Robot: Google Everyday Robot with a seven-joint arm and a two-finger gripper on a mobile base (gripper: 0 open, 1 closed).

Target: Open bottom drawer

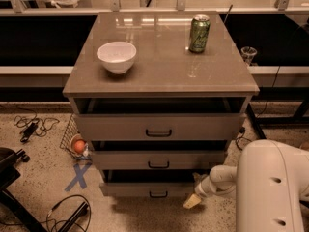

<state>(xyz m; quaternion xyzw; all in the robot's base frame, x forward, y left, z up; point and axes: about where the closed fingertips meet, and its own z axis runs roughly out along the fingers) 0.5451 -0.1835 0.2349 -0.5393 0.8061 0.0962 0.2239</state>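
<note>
Item: grey-brown three-drawer cabinet (159, 83) on speckled floor, as I see it from above and in front. On its top: one white bowl (117, 56), left of centre, upright; one green drinks can (199, 33), right rear, upright, well apart from the bowl. Top drawer (120, 127), the tallest front, has a black bar handle and a dark gap above it. Middle drawer (193, 159) has the same handle type, with a narrower gap above. Bottom drawer (125, 189) is lowest in the stack, close to the floor; it has the shortest front and a small black handle (158, 194) at centre, and a dark slot shows above its front edge. Gripper (193, 200): tan tip at the end of my white arm (219, 178), low by the floor, just beside the right end of the bottom drawer front and to the right of its handle; whether it touches the panel I cannot tell, nor whether it is parted or closed. My white robot body (273, 187) fills the lower right. Surroundings, left of the cabinet: an orange round object (78, 146) in a wire basket, a blue tape cross (78, 176) on the floor, and loose black cables (34, 127).
</note>
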